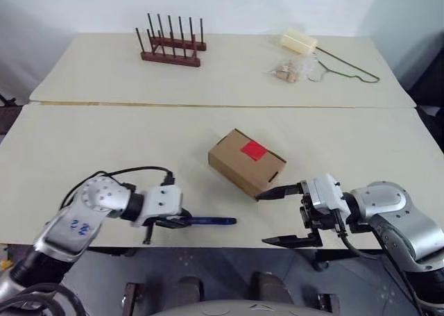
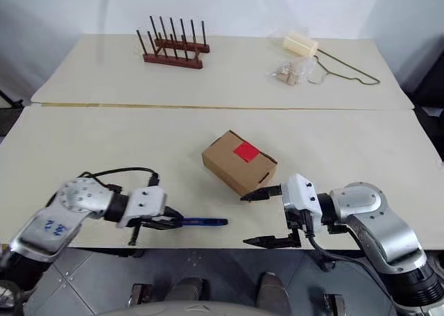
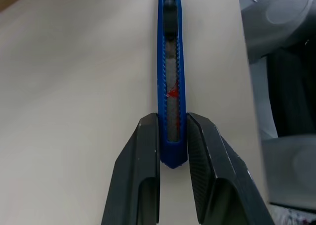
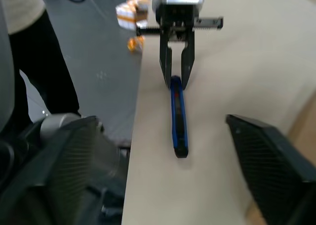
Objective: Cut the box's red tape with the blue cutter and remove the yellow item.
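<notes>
Left gripper: the left gripper (image 3: 172, 146) of two black fingers was clamped on the blade end of the slim dark blue pen-shaped plastic cutter (image 1: 208, 221), which lay flat along the near edge of the cream table (image 1: 104, 142), its butt pointing toward the right arm.

Right gripper: the right gripper (image 1: 284, 215) hung with its fingers spread wide and nothing between them, the upper fingertip just beside the near corner of the small brown cardboard box (image 1: 246, 162); contact could not be told.

Box: it sat closed on the near table, skewed, with the small bright red square of tape (image 1: 254, 150) on its top face, near the cutter but apart from it.

Yellow item: presumably inside the sealed carton.

Far table: a dark wooden peg rack (image 1: 170, 44), a pale cream cylinder-shaped block (image 1: 298, 41), a small clear bag (image 1: 284, 71) and a thin green wire hanger (image 1: 347, 66) lay well apart from the work.

Doing the step well: the grip sat at the very end, so the cutter would likely pivot under load; lifting it level and letting the right gripper steady the carton before cutting looked wise.

Left wrist view: it showed the slider channel and a red mark along the cutter's spine.

Right wrist view: it showed the left gripper head-on, and a person's dark trouser leg (image 4: 44, 62) beside the table.
</notes>
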### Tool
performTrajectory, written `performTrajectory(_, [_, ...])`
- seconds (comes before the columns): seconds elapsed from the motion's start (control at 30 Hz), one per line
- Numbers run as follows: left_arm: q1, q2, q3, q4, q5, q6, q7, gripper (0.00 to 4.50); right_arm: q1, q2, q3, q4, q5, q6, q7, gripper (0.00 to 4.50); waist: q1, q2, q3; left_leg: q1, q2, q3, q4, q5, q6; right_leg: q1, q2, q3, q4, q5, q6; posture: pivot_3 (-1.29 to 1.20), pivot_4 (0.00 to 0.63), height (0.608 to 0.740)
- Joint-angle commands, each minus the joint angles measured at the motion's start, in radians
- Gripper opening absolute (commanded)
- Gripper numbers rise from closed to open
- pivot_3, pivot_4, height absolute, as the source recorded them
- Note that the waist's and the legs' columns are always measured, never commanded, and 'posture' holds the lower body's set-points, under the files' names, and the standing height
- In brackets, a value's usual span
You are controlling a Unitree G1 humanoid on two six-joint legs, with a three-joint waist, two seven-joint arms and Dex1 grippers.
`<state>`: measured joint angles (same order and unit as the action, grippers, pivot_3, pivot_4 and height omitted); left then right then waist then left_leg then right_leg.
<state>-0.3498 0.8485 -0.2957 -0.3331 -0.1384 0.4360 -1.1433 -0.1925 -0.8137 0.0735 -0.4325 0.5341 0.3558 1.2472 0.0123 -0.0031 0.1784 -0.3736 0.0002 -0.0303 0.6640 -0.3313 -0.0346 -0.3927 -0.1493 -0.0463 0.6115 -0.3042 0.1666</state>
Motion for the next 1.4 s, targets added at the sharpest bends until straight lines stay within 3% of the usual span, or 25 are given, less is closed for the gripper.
performTrajectory(0.03, [-0.092, -0.054, -0.121, 0.023, 0.088, 0.06, 0.004, 0.43, -0.016, -0.006, 0.053, -0.016, -0.093, 0.043, -0.082, 2.85, 0.004, 0.0, 0.0, 0.0, 0.0, 0.0, 0.001, 0.0, 0.0, 0.0, 0.0, 0.0, 0.0, 0.0, 0.0, 0.0, 0.15, 0.74])
performTrajectory(0.3, [-0.139, -0.102, -0.189, 0.039, 0.148, 0.165, 0.039, 0.43, 0.005, 0.021, 0.14, 0.005, -0.188, 0.046, -0.142, 0.02, 0.02, 0.0, 0.0, 0.001, -0.001, -0.001, 0.004, 0.0, 0.0, 0.004, 0.0, 0.0, -0.001, 0.001, 0.001, 0.0, 0.15, 0.74])
performTrajectory(0.57, [-0.134, -0.085, -0.208, -0.001, 0.152, 0.198, 0.025, 0.43, 0.038, 0.053, 0.177, 0.111, -0.274, -0.056, -0.158, 0.02, 0.015, 0.0, 0.0, 0.005, -0.001, -0.002, 0.005, -0.001, 0.002, 0.008, 0.0, 0.0, -0.002, 0.001, 0.002, 0.0, 0.15, 0.74])
performTrajectory(0.73, [-0.127, -0.075, -0.208, -0.01, 0.152, 0.201, 0.024, 0.43, 0.038, 0.085, 0.171, 0.122, -0.247, -0.079, -0.142, 0.02, 0.013, 0.0, 0.0, 0.005, -0.001, -0.002, 0.005, -0.001, 0.002, 0.009, 0.0, 0.0, -0.002, 0.001, 0.002, 0.0, 0.15, 0.74])
performTrajectory(0.93, [-0.131, -0.07, -0.211, -0.007, 0.157, 0.207, 0.024, 0.43, 0.015, 0.093, 0.151, 0.058, -0.139, -0.005, -0.093, 0.02, 0.012, 0.0, 0.0, 0.005, -0.001, -0.003, 0.005, -0.001, 0.002, 0.009, 0.0, 0.0, -0.002, 0.001, 0.002, 0.0, 0.15, 0.74])
performTrajectory(1.4, [-0.134, -0.066, -0.216, -0.018, 0.164, 0.219, 0.019, 0.43, -0.092, 0.138, 0.178, 0.12, -0.189, 0.065, -0.17, 0.02, 0.013, 0.0, 0.0, 0.005, -0.001, -0.003, 0.005, -0.001, 0.002, 0.009, 0.0, 0.0, -0.002, 0.001, 0.002, 0.0, 0.15, 0.74])
